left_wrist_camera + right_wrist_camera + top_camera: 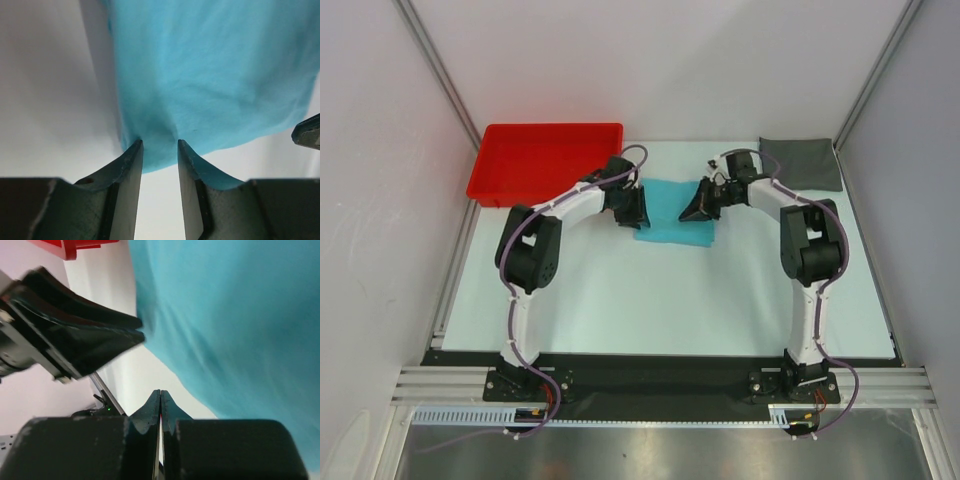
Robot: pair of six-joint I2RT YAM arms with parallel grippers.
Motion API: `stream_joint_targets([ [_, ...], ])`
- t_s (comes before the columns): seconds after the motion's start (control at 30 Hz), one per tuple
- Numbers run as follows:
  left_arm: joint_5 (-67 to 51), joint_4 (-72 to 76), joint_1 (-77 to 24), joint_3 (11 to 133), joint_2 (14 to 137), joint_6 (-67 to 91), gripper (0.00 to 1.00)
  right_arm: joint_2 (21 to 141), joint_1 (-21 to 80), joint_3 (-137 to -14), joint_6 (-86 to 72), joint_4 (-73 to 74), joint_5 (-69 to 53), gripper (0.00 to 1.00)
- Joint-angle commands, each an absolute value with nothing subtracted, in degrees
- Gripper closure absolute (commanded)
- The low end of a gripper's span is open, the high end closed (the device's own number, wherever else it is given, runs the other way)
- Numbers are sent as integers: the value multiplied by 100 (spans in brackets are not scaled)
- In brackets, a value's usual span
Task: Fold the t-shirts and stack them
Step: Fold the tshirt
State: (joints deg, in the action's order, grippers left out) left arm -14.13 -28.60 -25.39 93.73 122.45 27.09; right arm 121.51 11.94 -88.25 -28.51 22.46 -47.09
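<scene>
The turquoise t-shirt (672, 230) lies folded into a small rectangle on the table between my two grippers. My left gripper (638, 208) is at its left edge. In the left wrist view the jaws (160, 142) stand apart, with the shirt's edge (210, 75) lying between the fingertips. My right gripper (692, 212) is over the shirt's right part. In the right wrist view it (160, 391) is shut and empty, just off the turquoise cloth (235, 315). The dark grey t-shirt (800, 163) lies folded at the back right corner.
A red plastic tray (552, 127) stands at the back left, just behind my left arm. White walls and metal posts close in the table on three sides. The left gripper's fingers (85, 335) show in the right wrist view.
</scene>
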Motion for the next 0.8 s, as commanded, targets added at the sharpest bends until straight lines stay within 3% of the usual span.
stream_joint_targets([
  [0.0, -1556, -2646, -2549, 9141, 12348, 2848, 61, 12690, 1301, -9228, -3181, 2127, -4851, 96],
  [0.17, -1266, -2794, -2531, 9211, 12682, 2672, 64, 12639, 1187, -8668, -2998, 2092, -4790, 97],
  [0.47, -844, -2996, -2575, 8833, 12200, 2356, 63, 11427, 107, -6839, -2734, 2195, -4430, 97],
  [0.7, -133, -3322, -3093, 8894, 11295, 1934, 51, 10337, 44, -6864, -2162, 3480, -3369, 91],
  [0.77, 261, -3305, -3426, 8930, 11145, 1758, 45, 10170, 44, -6899, -2171, 3629, -3174, 82],
])
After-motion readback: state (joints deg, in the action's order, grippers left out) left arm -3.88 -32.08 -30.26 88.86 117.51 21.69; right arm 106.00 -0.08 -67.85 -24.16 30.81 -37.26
